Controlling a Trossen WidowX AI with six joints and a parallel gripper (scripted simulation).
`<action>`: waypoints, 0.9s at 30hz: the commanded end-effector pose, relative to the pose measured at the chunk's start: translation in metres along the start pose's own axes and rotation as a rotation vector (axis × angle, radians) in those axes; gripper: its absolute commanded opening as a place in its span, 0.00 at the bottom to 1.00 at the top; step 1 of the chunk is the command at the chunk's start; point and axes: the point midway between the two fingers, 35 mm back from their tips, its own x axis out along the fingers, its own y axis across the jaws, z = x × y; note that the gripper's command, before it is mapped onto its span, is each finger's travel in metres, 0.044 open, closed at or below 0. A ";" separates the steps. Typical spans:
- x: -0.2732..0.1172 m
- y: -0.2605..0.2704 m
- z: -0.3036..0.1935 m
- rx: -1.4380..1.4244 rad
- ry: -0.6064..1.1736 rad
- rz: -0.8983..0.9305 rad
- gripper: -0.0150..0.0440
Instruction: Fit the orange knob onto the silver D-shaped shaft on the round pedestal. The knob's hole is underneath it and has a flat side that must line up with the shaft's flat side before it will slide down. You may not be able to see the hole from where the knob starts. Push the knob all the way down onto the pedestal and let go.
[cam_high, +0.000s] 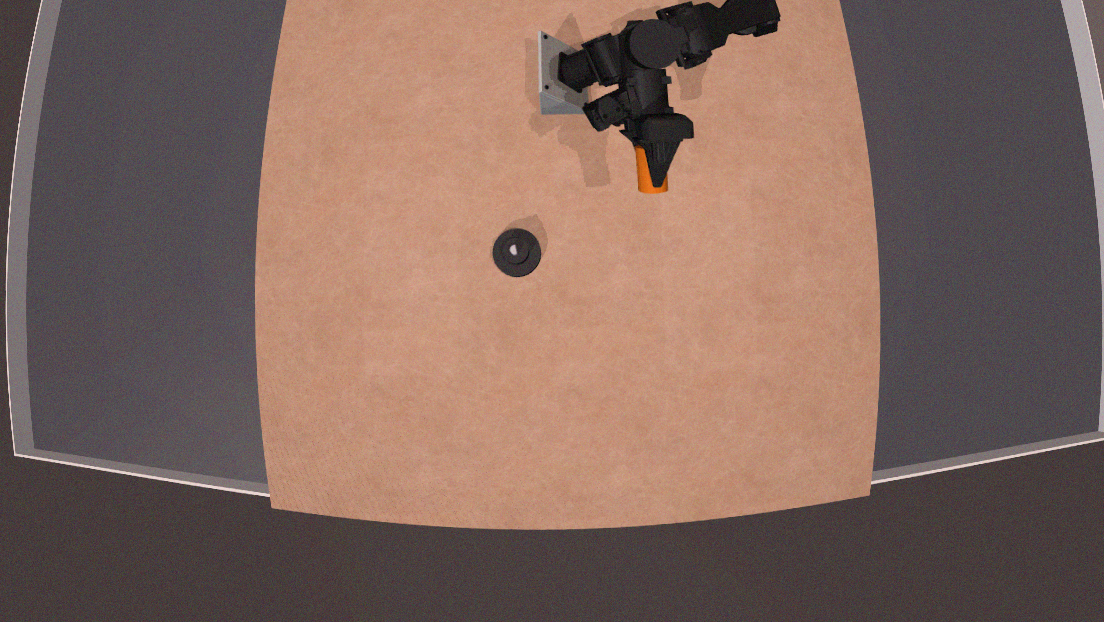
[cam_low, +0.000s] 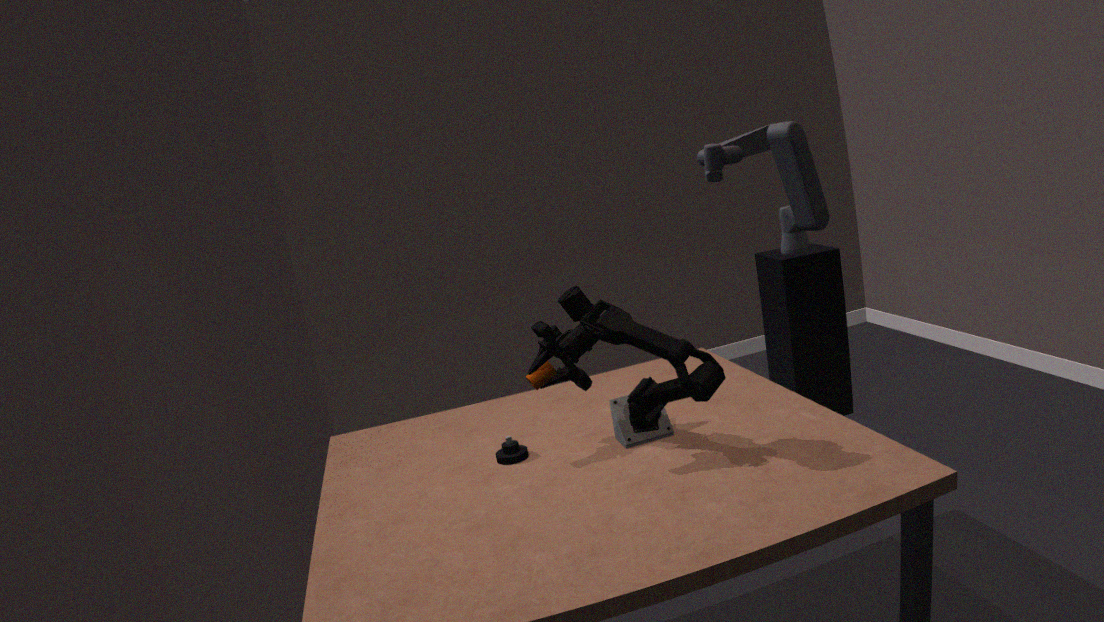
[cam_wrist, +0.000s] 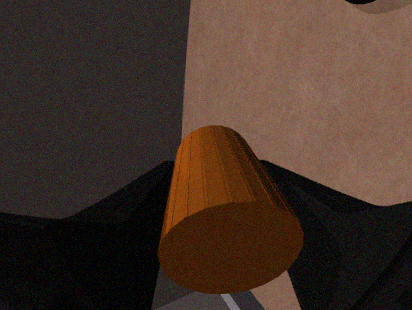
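Orange knob (cam_high: 645, 171) (cam_low: 540, 376) (cam_wrist: 225, 215), ribbed around its side, is held between the two fingers of the black gripper (cam_high: 656, 179) (cam_low: 538, 373) (cam_wrist: 215, 168), tilted and raised above the wooden table (cam_high: 556, 401) (cam_low: 494, 525) (cam_wrist: 300, 75). The round dark pedestal (cam_high: 516, 266) (cam_low: 511, 456) (cam_wrist: 361, 1) stands on the table, well apart from the knob, its small D-shaped shaft (cam_high: 514, 249) (cam_low: 509, 440) bare and pointing up. Picking up looks done; fitting is not. The wrist view shows a smooth end face but no hole, so its flat side cannot be told. Left to do, by my judgement: level the knob over the shaft, match the flats, press down fully and release.
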 end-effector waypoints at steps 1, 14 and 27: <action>0.000 0.001 0.000 -0.008 -0.002 0.001 0.25; 0.009 -0.010 -0.001 -0.010 -0.003 -0.087 0.25; 0.028 -0.027 -0.002 -0.009 -0.010 -0.373 0.25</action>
